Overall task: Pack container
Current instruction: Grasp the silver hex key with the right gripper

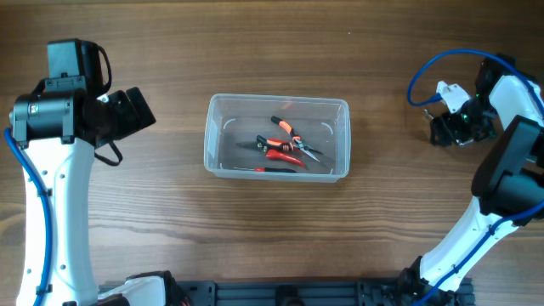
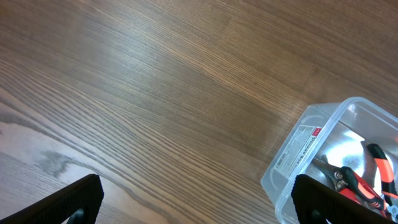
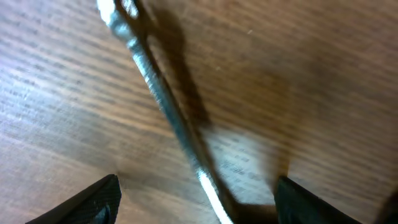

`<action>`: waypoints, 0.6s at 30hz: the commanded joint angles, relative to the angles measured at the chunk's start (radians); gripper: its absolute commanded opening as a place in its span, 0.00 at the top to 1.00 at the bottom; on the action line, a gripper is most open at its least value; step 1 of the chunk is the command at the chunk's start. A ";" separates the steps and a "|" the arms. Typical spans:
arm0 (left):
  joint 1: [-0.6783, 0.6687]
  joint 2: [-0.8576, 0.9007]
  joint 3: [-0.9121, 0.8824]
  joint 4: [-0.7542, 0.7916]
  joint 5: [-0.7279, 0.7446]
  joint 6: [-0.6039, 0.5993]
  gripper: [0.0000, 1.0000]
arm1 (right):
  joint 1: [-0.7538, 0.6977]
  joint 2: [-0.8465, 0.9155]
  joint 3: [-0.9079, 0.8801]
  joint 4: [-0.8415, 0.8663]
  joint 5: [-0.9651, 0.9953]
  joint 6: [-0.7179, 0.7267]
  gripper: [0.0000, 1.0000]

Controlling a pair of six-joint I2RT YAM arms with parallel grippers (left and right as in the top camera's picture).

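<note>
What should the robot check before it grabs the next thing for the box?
1. The box stands upright, top open: ok.
2. Room left beside the orange-handled tools inside: ok.
3. The right gripper is open: ok.
4. The metal tool lies between its fingers: ok.
5. What kind of tool that is: cannot tell, the picture is blurred.
6. The left gripper is open, empty and apart from the box: ok.
</note>
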 commanded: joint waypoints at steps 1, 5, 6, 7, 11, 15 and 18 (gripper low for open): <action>0.006 0.006 -0.001 0.000 0.008 -0.016 0.00 | 0.001 0.017 -0.015 0.012 -0.018 -0.010 0.29; 0.005 0.006 -0.001 0.000 0.009 -0.016 0.00 | 0.001 0.017 -0.015 0.011 -0.018 -0.010 0.43; 0.005 0.006 -0.001 0.000 0.009 -0.016 0.00 | 0.001 0.017 -0.015 0.010 -0.018 -0.010 0.46; 0.005 0.006 -0.001 0.000 0.009 -0.016 0.00 | 0.001 0.017 -0.015 0.007 -0.018 -0.010 0.48; 0.005 0.006 -0.001 0.000 0.009 -0.016 0.00 | 0.001 0.017 -0.015 0.006 -0.018 -0.010 0.64; 0.005 0.006 -0.001 0.000 0.009 -0.016 0.00 | 0.001 0.017 -0.015 0.004 -0.025 -0.010 0.79; 0.005 0.006 -0.001 0.000 0.009 -0.016 0.00 | 0.002 0.017 -0.015 0.005 -0.050 -0.008 0.86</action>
